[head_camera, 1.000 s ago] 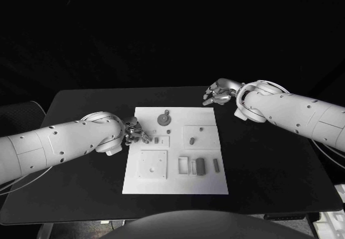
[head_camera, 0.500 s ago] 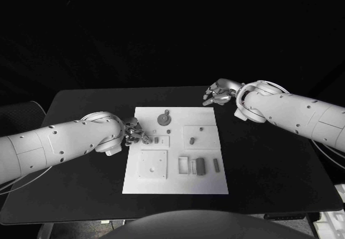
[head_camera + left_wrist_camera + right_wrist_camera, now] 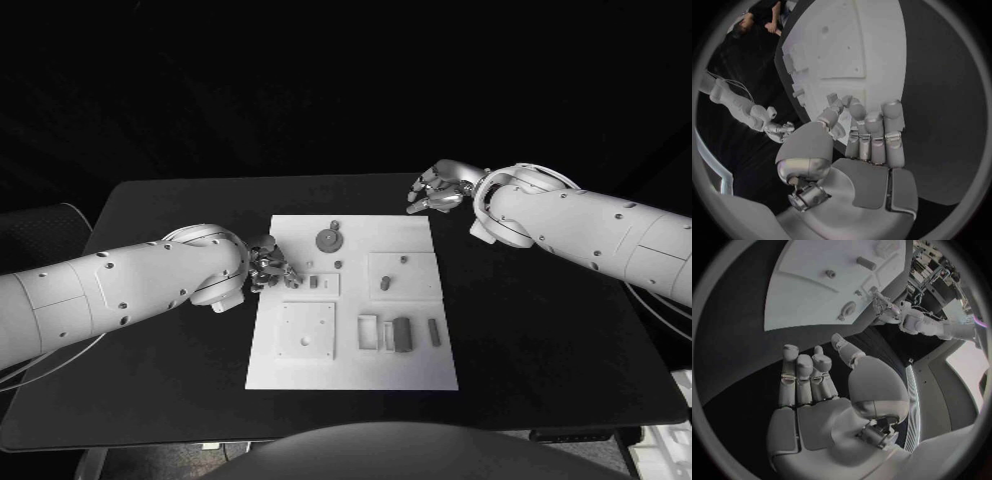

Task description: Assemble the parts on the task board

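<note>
Simply white task board, grey parts

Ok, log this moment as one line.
left hand: at task board left edge, holding nothing | right hand: off board's far right corner, holding nothing

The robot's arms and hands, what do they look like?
The left arm and right arm are fat white tubes dotted with small dark holes, with thin cables alongside. The left hand and right hand are shiny silver metal with pale grey padded fingers.
</note>
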